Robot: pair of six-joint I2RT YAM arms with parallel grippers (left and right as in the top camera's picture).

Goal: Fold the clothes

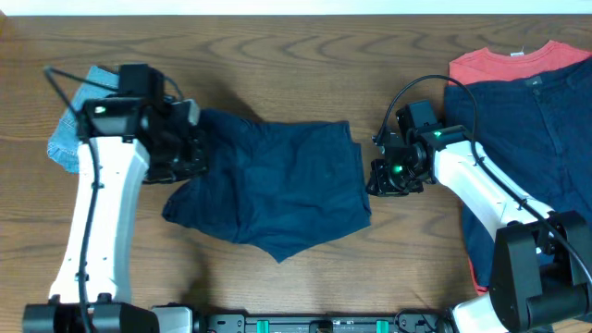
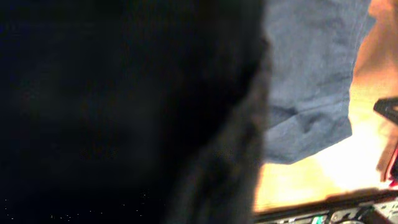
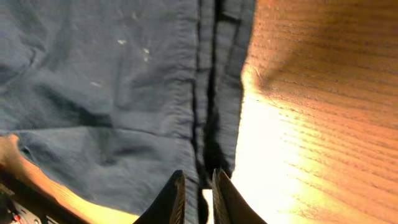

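Observation:
A navy pair of shorts [image 1: 277, 190] lies spread at the middle of the table. My left gripper [image 1: 190, 153] is at its left edge, where the cloth rises bunched into it. In the left wrist view dark cloth [image 2: 124, 112] covers the fingers, and a lit part of the cloth [image 2: 311, 74] hangs at the right. My right gripper [image 1: 379, 176] is at the shorts' right edge. In the right wrist view its fingers [image 3: 198, 193] are slightly open at the folded edge of the shorts [image 3: 112, 93], low on the wood.
A pile of clothes lies at the right, with a red shirt [image 1: 518, 60] under a dark navy garment [image 1: 536, 139]. A light blue denim piece [image 1: 69, 139] lies at the far left behind my left arm. The robot base [image 1: 296, 324] runs along the front edge.

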